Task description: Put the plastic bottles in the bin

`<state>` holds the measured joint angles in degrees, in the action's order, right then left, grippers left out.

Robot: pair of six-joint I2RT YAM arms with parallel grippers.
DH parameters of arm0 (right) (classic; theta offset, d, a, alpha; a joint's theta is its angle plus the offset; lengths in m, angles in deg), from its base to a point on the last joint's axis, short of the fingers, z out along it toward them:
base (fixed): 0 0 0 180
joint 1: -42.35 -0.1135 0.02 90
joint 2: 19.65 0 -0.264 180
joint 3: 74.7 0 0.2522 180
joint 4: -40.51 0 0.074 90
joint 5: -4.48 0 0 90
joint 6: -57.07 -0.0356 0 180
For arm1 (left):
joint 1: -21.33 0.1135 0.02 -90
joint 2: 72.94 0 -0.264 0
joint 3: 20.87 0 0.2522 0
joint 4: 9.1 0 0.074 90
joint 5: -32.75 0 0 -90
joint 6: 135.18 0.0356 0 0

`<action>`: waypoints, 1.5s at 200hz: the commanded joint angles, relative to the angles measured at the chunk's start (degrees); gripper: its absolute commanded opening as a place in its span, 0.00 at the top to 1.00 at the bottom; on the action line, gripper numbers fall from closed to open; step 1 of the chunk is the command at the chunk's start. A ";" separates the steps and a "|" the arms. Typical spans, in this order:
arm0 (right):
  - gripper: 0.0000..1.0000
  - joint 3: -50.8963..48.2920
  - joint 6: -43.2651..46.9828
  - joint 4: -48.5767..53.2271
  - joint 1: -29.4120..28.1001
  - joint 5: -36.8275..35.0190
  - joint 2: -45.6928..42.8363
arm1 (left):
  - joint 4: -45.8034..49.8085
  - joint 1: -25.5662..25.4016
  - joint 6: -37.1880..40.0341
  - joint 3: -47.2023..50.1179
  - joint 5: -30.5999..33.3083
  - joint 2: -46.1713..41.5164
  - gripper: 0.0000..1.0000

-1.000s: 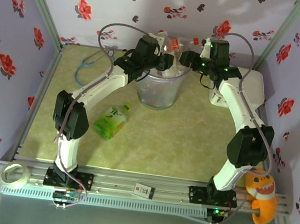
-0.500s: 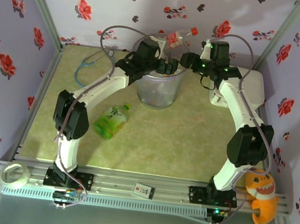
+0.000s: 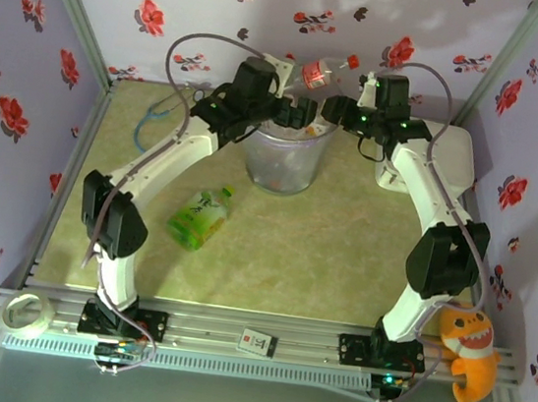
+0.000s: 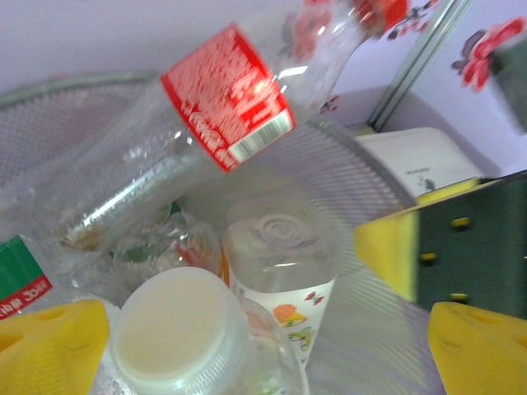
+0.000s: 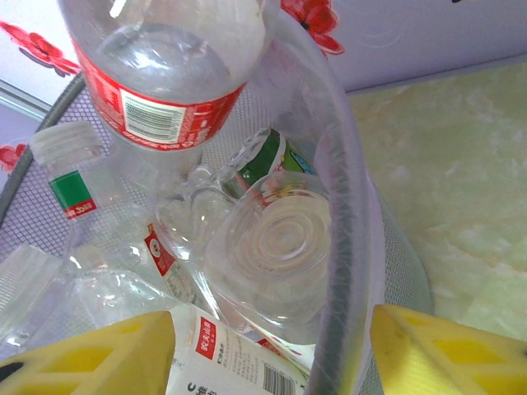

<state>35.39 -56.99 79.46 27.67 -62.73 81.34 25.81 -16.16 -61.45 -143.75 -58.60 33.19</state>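
Observation:
The bin (image 3: 287, 161) stands at the back of the table, with several clear plastic bottles (image 5: 268, 247) piled inside. A red-labelled, red-capped bottle (image 3: 322, 70) leans tilted over the bin's far rim, its label facing the left wrist camera (image 4: 226, 95) and its capped end toward the right wrist camera (image 5: 156, 82). My left gripper (image 4: 263, 354) hangs open over the bin mouth, above a white-capped bottle (image 4: 177, 329), gripping nothing. My right gripper (image 5: 272, 362) is open and straddles the bin's rim (image 5: 342, 247), one finger inside and one outside. A green-labelled bottle (image 3: 202, 215) lies on the table.
A blue-tubed stethoscope (image 3: 154, 118) lies at the back left. A white box (image 3: 391, 175) sits right of the bin behind my right arm. An orange plush toy (image 3: 468, 354), a tape roll (image 3: 24, 313) and a small card (image 3: 257, 341) are at the near rail.
My left gripper has opened and let go of the white-capped bottle, which is now in the bin. The left arm's elbow swung left. The right jaws narrowed slightly.

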 commanded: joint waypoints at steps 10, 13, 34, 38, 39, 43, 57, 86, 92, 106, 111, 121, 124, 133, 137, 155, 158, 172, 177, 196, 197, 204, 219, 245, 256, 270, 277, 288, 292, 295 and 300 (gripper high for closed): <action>0.38 -1.02 0.06 -0.22 -0.30 0.95 0.84 | 0.28 0.44 2.18 -1.05 -1.64 -5.71 0.00; 0.38 -1.00 0.06 -0.22 -0.35 0.95 0.83 | 0.23 0.53 2.24 -0.82 -1.64 -6.05 0.00; 0.39 -1.04 -0.03 -0.27 -0.39 1.14 1.02 | 1.04 1.47 2.32 0.84 -1.87 -8.93 0.00; 0.40 -1.02 -0.03 -0.27 -0.36 1.18 0.99 | 1.36 1.73 2.34 1.30 -1.82 -9.72 0.00; 0.40 -1.04 -0.03 -0.29 -0.36 1.15 0.98 | 1.44 1.81 2.36 1.42 -1.82 -9.89 0.00; 0.41 -1.02 -0.03 -0.29 -0.40 1.12 1.01 | 1.68 2.08 2.34 1.90 -1.89 -10.64 0.00; 0.42 -1.05 -0.03 -0.19 -0.44 1.13 0.97 | 2.80 3.26 2.37 4.79 -1.76 -13.58 0.00; 0.42 -0.99 0.23 0.08 -0.44 0.95 0.89 | 7.67 7.11 2.20 13.20 -1.23 -21.38 0.00; 0.42 -0.99 0.32 0.17 -0.38 0.95 0.85 | 9.60 8.14 2.12 14.96 -0.87 -22.97 0.00; 0.42 -0.97 0.50 0.21 -0.38 0.93 0.89 | 15.28 10.11 2.29 18.06 -0.32 -26.31 0.00; 0.42 -0.89 0.55 0.21 -0.37 0.93 0.88 | 17.99 10.84 2.34 18.74 -0.17 -27.09 0.00; 0.42 -0.89 0.50 0.23 -0.43 0.90 0.96 | 23.50 11.63 2.40 19.54 0.38 -28.33 0.00; 0.42 -0.89 0.52 0.21 -0.41 0.97 0.96 | 24.96 11.76 2.53 19.83 0.60 -28.61 0.00; 0.42 -0.80 0.67 0.31 -0.43 0.94 1.09 | 28.95 11.91 2.60 20.76 0.94 -29.25 0.00; 0.42 -0.80 0.72 0.40 -0.44 0.86 1.25 | 30.66 11.85 2.53 21.06 0.97 -29.28 0.00; 0.42 -0.64 0.94 0.74 -0.51 0.85 1.40 | 37.48 11.87 2.25 22.50 0.79 -28.79 0.00; 0.42 -0.69 0.98 0.74 -0.53 0.86 1.47 | 38.06 11.91 2.29 22.78 0.78 -28.66 0.00; 0.42 -0.80 1.03 0.78 -0.55 0.77 1.64 | 39.78 12.03 2.53 24.37 0.66 -27.80 0.00; 0.42 -0.80 1.04 0.82 -0.58 0.80 1.64 | 39.92 12.20 2.53 24.82 0.66 -27.33 0.00; 0.42 -0.69 1.03 0.89 -0.77 0.89 1.68 | 39.54 13.33 2.97 25.81 -1.70 -24.70 0.00; 0.42 -0.70 1.03 0.90 -0.78 0.87 1.67 | 39.52 13.41 3.03 25.94 -1.98 -24.54 0.00; 0.42 -0.69 1.07 0.93 -0.79 0.92 1.60 | 38.87 14.08 3.05 26.38 -3.68 -23.43 0.00; 0.42 -0.79 1.12 0.99 -0.81 0.85 1.54 | 39.17 14.64 4.01 26.61 -5.62 -20.68 0.00; 0.43 -0.80 1.30 1.19 -0.80 0.61 1.31 | 42.87 14.56 5.17 26.62 -5.58 -17.24 0.00; 0.42 -0.73 1.29 1.01 -0.84 0.71 1.38 | 43.68 14.38 5.50 27.09 -5.52 -16.69 0.00; 0.42 -0.64 1.12 0.83 -0.80 0.79 1.64 | 44.90 13.75 6.13 27.29 -4.56 -15.55 0.00; 0.43 -0.62 1.04 0.67 -0.79 0.88 1.75 | 45.74 13.16 6.51 27.34 -3.95 -14.68 0.00; 0.42 -0.54 0.89 0.56 -0.78 0.99 1.95 | 46.87 11.95 7.44 27.12 -2.81 -13.17 0.00; 0.43 -0.60 0.90 0.51 -0.79 0.95 2.01 | 47.17 11.40 7.82 27.12 -2.13 -12.59 0.00; 0.42 -0.47 0.86 0.49 -0.79 0.97 2.09 | 47.49 11.13 8.12 27.07 -1.59 -12.15 0.00; 0.42 -0.45 0.77 0.47 -0.82 1.05 2.19 | 47.74 10.48 8.57 27.03 -0.90 -11.43 0.00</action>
<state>34.63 -56.99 79.44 27.57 -62.56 81.95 68.78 -3.14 -56.36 -116.69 -61.90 18.63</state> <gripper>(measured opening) 0.576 0.997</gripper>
